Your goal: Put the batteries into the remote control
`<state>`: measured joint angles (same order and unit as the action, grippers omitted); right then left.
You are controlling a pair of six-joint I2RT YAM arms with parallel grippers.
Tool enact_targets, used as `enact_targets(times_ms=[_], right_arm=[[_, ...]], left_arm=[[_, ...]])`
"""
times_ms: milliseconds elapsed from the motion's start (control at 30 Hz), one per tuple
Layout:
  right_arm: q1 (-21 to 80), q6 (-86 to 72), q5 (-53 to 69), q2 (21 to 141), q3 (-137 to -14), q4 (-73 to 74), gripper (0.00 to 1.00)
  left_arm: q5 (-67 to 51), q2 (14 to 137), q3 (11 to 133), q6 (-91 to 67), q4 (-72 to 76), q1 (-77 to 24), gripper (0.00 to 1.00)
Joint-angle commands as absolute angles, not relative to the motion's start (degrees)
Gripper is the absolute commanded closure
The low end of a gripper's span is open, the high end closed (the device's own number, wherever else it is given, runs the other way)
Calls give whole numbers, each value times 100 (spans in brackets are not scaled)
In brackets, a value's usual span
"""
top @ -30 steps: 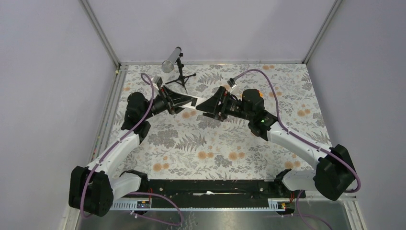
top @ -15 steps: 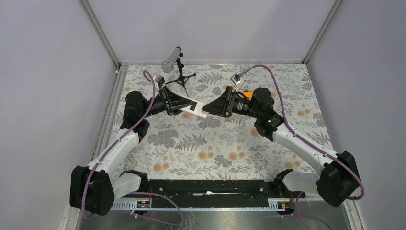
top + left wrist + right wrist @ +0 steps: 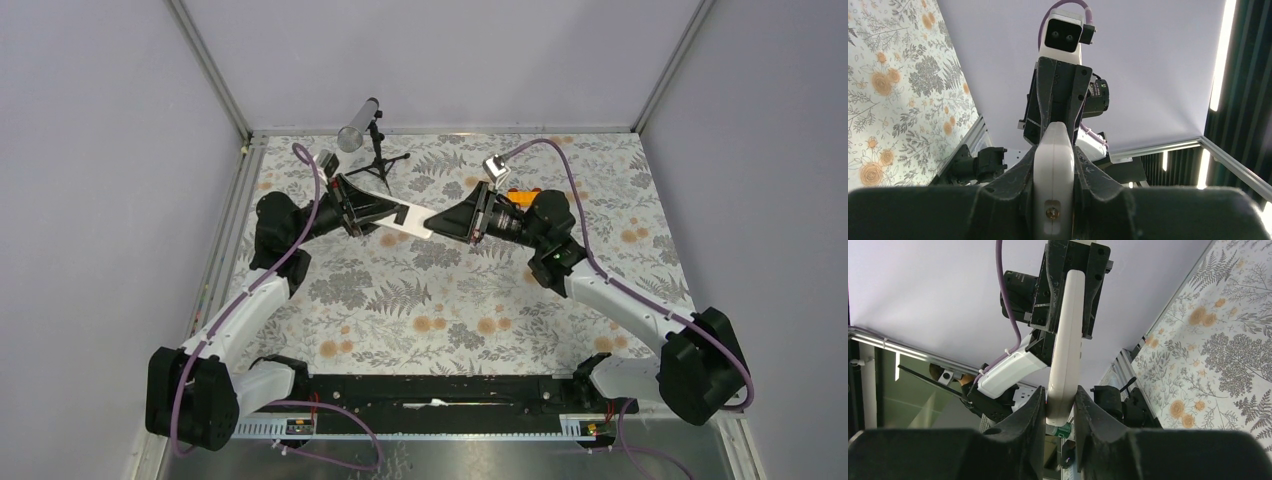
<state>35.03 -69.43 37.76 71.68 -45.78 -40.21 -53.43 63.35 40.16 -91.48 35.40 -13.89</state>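
The remote control (image 3: 412,218) hangs above the table as a slim white bar, spanning between both grippers. My left gripper (image 3: 393,212) is shut on its left end. In the left wrist view the remote's white edge (image 3: 1054,165) is clamped between the black fingers, and my left gripper (image 3: 1054,158) points at the other arm. My right gripper (image 3: 438,224) is shut on the remote's right end. In the right wrist view both fingers press the white edge (image 3: 1068,340) at my right gripper (image 3: 1058,396). The batteries are out of view.
A small black tripod with a silver tube (image 3: 362,128) stands at the back left of the floral table (image 3: 450,310). An orange object (image 3: 524,194) peeks out behind the right wrist. Grey walls enclose the table on three sides.
My right gripper rose a little and shut on the remote's right end. My left gripper kept its grip, and the remote tilted slightly.
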Motion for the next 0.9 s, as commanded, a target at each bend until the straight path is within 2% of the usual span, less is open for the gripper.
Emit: enact_targets(times_ms=[0, 100, 267, 400, 500, 633, 700, 767, 867], right_arm=[[3553, -6629, 3906, 7448, -4841, -4280, 82], [3576, -6588, 3986, 7565, -5008, -4112, 77], [3574, -6205, 4040, 7633, -5417, -3262, 60], [3511, -5538, 3947, 7338, -5558, -2622, 26], [3406, -4951, 4421, 7092, -5669, -2478, 9], [3388, -4229, 6084, 7320, -6230, -1920, 4], [3388, -3773, 6536, 7511, -6428, -1324, 4], [3400, -3608, 6747, 7599, -6433, -1258, 6], [3429, -3474, 6842, 7660, -6416, -1445, 19]], left_arm=[[-5309, 6212, 4400, -9514, 4067, -1735, 100], [-5226, 6266, 4397, -9421, 4064, -1897, 100], [-5302, 6222, 4496, -8985, 3655, -1927, 100], [-5550, 6075, 4841, -7706, 2238, -1649, 100], [-5911, 6006, 5120, -6702, 1171, -1419, 100], [-6365, 5958, 5274, -6013, 762, -1422, 100], [-6542, 5921, 5331, -5847, 761, -1424, 100], [-6690, 5899, 5407, -5584, 653, -1432, 100], [-6697, 5905, 5520, -5272, 340, -1455, 100]])
